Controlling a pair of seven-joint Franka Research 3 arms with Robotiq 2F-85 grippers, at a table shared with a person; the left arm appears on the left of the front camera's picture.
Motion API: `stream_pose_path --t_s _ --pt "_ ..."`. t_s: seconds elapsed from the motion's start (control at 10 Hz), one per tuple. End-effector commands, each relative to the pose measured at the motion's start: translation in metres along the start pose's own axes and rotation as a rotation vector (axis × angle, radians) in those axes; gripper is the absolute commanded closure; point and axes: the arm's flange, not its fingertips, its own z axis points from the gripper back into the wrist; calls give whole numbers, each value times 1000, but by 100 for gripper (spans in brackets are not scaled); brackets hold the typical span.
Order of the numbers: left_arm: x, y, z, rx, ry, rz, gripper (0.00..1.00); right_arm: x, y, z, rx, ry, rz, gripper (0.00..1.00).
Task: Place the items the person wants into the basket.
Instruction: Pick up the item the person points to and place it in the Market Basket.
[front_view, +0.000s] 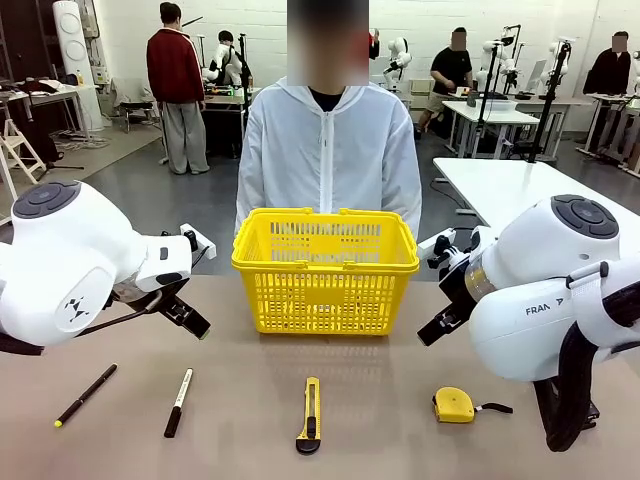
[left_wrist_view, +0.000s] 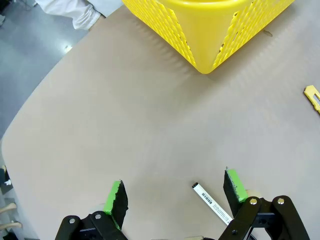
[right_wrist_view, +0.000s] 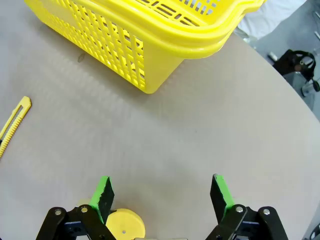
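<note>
Fingers (left_wrist_view: 116, 197) left and right gape empty; one basket (front_view: 325, 300), one marker (front_view: 178, 402), one knife (front_view: 311, 414), one pen (front_view: 85, 395), one tape measure (front_view: 453, 404).

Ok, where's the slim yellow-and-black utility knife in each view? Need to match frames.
Front view: slim yellow-and-black utility knife at bottom centre, nearer the camera than the bright yellow lattice plastic basket.
Left wrist view: the knife's yellow end at the right edge, mid-height; the rest is cut off.
Right wrist view: the knife at the left edge, mid-height, partly cut off.
Shared landmark: the basket, along the top of both wrist views.
</note>
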Motion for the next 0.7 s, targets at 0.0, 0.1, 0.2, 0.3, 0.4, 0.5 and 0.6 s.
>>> stream_pose_path --t_s 0.0,0.1,0.2,0.3,0.4,0.5,0.6 --pt "0 0 0 0 0 1 0 0 0 0 0 0 -1 0" --pt "0 0 0 0 0 1 0 0 0 0 0 0 -1 0" --pt "0 0 0 0 0 1 0 0 0 0 0 0 -1 0" --pt "0 0 0 0 0 0 0 0 0 0 0 0 0 0" --pt "2 8 48 26 -36 11 0 3 6 48 -95 -25 5 0" --pt "3 9 93 43 -48 3 0 6 3 99 -144 -21 -53 0" --pt "5 11 131 64 -53 -11 0 9 -5 147 -181 -38 -107 0"
